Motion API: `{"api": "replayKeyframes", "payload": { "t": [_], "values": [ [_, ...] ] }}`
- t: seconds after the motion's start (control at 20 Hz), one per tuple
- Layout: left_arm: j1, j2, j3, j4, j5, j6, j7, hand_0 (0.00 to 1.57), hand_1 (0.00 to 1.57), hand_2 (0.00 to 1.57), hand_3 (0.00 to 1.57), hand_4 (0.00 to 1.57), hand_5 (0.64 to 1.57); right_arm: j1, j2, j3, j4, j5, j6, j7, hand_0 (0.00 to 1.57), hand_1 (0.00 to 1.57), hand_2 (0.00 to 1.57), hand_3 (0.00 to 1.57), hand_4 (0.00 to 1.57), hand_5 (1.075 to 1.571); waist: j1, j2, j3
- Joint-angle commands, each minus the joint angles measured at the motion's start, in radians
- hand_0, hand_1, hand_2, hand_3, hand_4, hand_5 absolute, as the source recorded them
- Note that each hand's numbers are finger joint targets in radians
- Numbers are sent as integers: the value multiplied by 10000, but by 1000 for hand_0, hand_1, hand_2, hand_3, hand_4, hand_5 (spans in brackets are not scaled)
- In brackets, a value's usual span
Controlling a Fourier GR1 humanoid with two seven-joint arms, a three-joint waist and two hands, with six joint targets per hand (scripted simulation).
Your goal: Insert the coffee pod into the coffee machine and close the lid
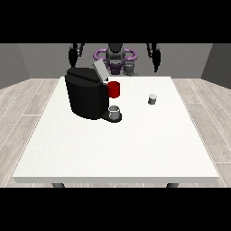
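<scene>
Could not tell from the front view how the fingers of either raised hand lay, far behind the coffee machine (85, 92). Could not read the small grey pod (152, 99) to its right.

One surface (135, 149) is seen, and on it one black coffee machine (85, 97) with one lid (100, 71) raised. One red part (114, 89) is counted at the machine's front, one grey cup (115, 112) stands on its base, and one small grey pod (152, 99) lies apart on the surface. Two hands are counted, one at the view's left (73, 55) and one at the view's right (155, 56).
</scene>
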Motion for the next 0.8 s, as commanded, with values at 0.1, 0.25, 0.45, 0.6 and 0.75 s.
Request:
{"api": "replayKeyframes", "payload": {
  "t": [0.1,0.25,0.45,0.6,0.75],
  "values": [
    [-464,827,731,320,340,-870,-912,0,0,0,0,0,1571,334,-158,-279,428,-227,510,-618,0,0,0,0,128,1571,-145,173,-173],
    [-407,1311,942,295,531,-1579,-1556,0,0,0,0,0,1571,226,-109,-251,557,-93,351,-145,0,0,0,0,128,1571,65,96,-174],
    [-1776,2216,1485,1276,-186,-1150,-1108,0,0,0,0,0,1571,-418,977,-279,-34,326,-1219,-1111,0,0,0,0,94,1571,-864,806,-175],
    [-2186,2745,1870,2140,193,-1825,-722,0,0,0,0,0,1571,-116,1030,-239,-80,96,-940,-1486,0,0,0,0,217,1571,-1115,945,-174],
    [-3074,2742,1874,3050,-25,-1681,-365,0,0,0,0,0,1571,-755,955,-168,-307,223,-1093,-896,0,0,0,0,169,1571,-1324,1228,-175]
  ]
}}
